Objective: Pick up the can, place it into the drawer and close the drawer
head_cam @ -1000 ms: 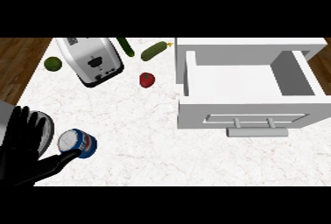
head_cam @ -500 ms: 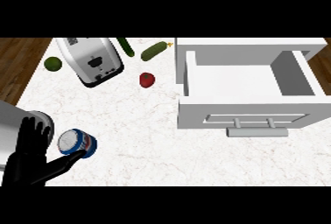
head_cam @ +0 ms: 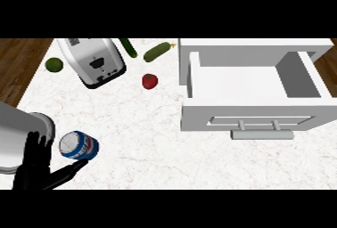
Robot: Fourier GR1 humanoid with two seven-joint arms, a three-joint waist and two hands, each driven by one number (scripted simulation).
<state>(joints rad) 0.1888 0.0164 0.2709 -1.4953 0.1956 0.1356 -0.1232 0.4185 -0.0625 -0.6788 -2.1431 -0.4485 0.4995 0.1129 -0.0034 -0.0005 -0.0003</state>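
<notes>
now: left hand [head_cam: 36, 167] at lower left, spread wide, fingers straight, thumb out, nothing held. can [head_cam: 79, 146] looks upright, just right of the fingers, above the thumb. open drawer [head_cam: 197, 116] well apart, up-right. right hand unseen.

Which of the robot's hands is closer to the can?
Left. The left hand is right beside the can, with its fingers straight up on the can's left and its thumb on the near side. The right hand does not show in the picture.
</notes>
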